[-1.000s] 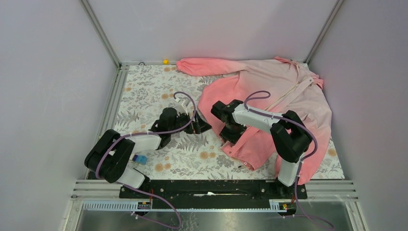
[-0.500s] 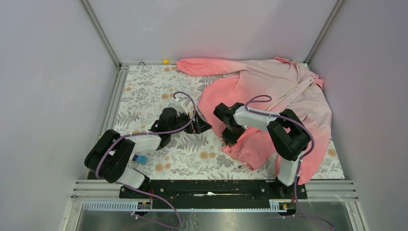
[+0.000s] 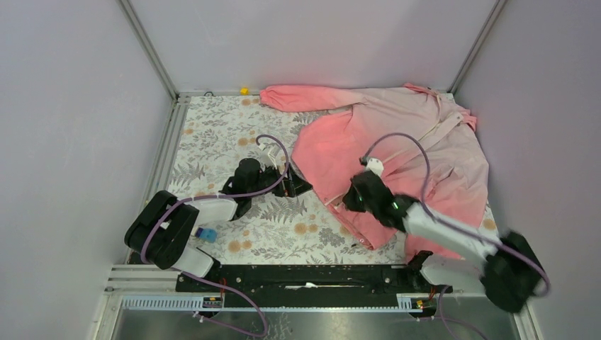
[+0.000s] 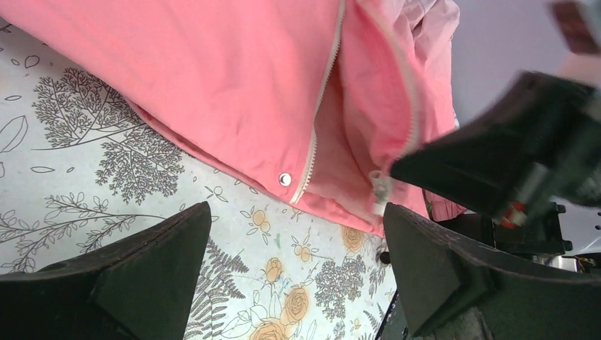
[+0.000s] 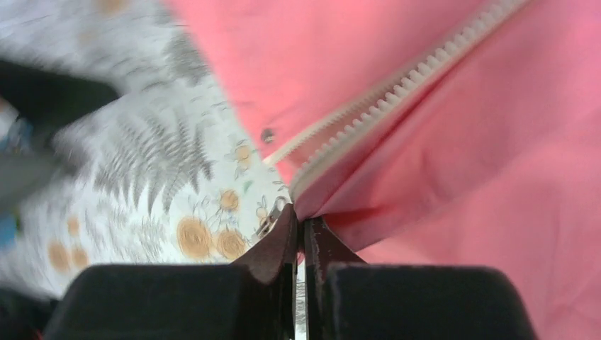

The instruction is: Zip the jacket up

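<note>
The pink jacket (image 3: 397, 134) lies spread over the right half of the table, its collar at the far right. Its white zipper (image 4: 322, 92) is open at the hem, with a metal snap (image 4: 285, 179) beside it. My right gripper (image 3: 352, 200) is shut on the jacket's bottom hem, right at the foot of the zipper teeth (image 5: 397, 85); the jaws (image 5: 301, 219) pinch a fold of pink cloth. My left gripper (image 3: 294, 185) is open and empty, low over the table just left of the hem, and its wrist view shows the right gripper (image 4: 453, 163) at the cloth.
The table has a floral cover (image 3: 227, 134). A small blue object (image 3: 207, 233) lies by the left arm's base and a small yellow one (image 3: 244, 90) sits at the far edge. Grey walls enclose three sides; a black rail (image 3: 312, 276) runs along the front.
The right arm has swung its elbow from over the jacket down to the near right, and its gripper has risen slightly and closed. The left arm has not moved.
</note>
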